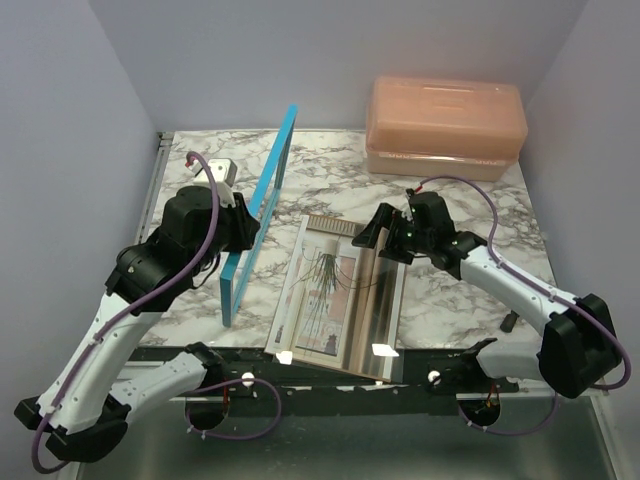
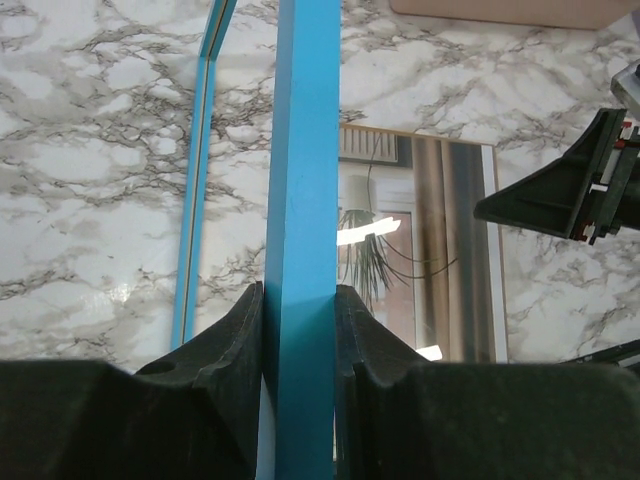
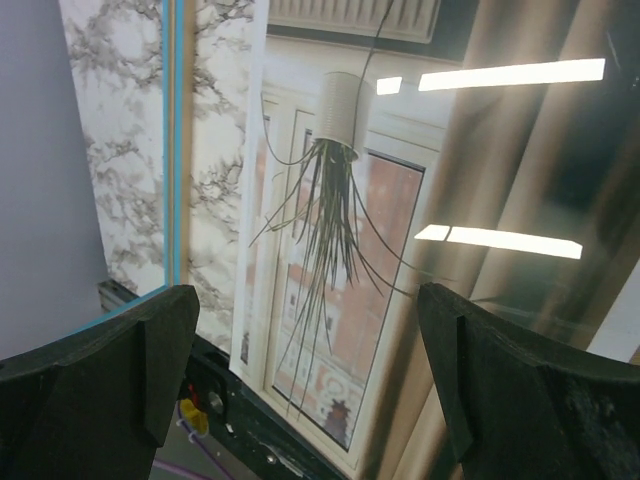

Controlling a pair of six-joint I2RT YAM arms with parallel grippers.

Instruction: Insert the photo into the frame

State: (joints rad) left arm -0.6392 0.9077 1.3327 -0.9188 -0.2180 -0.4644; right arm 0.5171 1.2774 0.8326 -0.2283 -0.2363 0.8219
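A white counter (image 1: 470, 290) veined with grey marble fills the floor of a booth with plain pale walls (image 1: 60, 120). A peach plastic box (image 1: 445, 125) sits at the back right corner.

From above, the frame (image 1: 262, 205) stands on its long edge left of centre, running from the near side toward the back wall. The left jaws are clamped on it about halfway along. The photo (image 1: 330, 290) lies flat just right of the frame, its near end reaching the black rail (image 1: 330, 385) at the counter's front. The right jaws hang wide open over the photo's far right corner, holding nothing.

The left wrist view adds the grip itself: both dark pads (image 2: 235, 340) press against a blue bar of the frame. The right wrist view shows the print's hanging spiky plant (image 3: 325, 210), bright strip-light reflections on its glossy surface, and the frame's blue edge at far left.
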